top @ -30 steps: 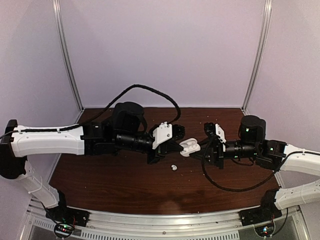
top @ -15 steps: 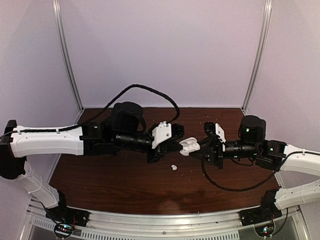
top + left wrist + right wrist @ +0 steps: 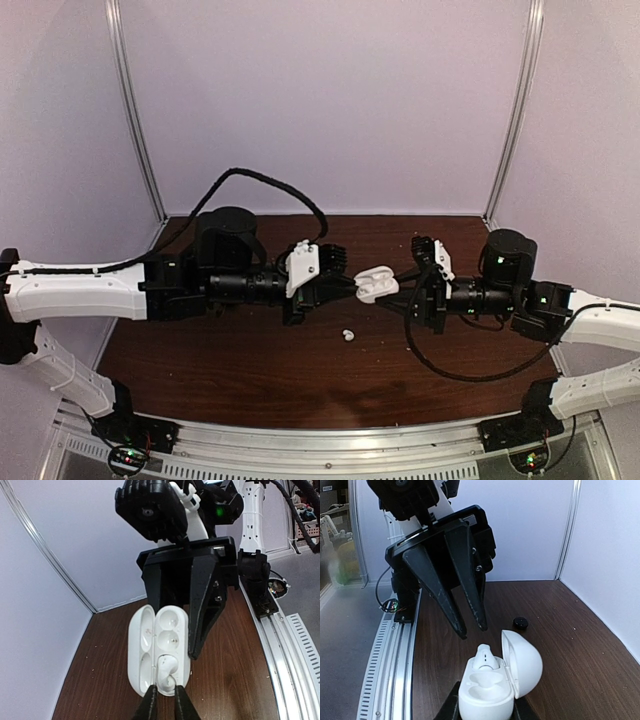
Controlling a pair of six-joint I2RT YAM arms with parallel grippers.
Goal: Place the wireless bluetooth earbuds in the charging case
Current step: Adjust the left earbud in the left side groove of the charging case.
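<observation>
The right gripper (image 3: 485,714) clamps the open white charging case (image 3: 487,695) over the brown counter (image 3: 570,650). A glossy white earbud (image 3: 483,656) sits in one well. The left gripper (image 3: 472,630) hangs just beside it, its jaws slightly parted and empty. In the top view a loose earbud (image 3: 348,335) lies at the case's 7 o'clock. A small black object (image 3: 520,623) rests on the counter beyond.

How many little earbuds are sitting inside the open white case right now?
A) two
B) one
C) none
B: just one white earbud sits in a slot of the open charging case, and the slot next to it is plainly empty.
</observation>
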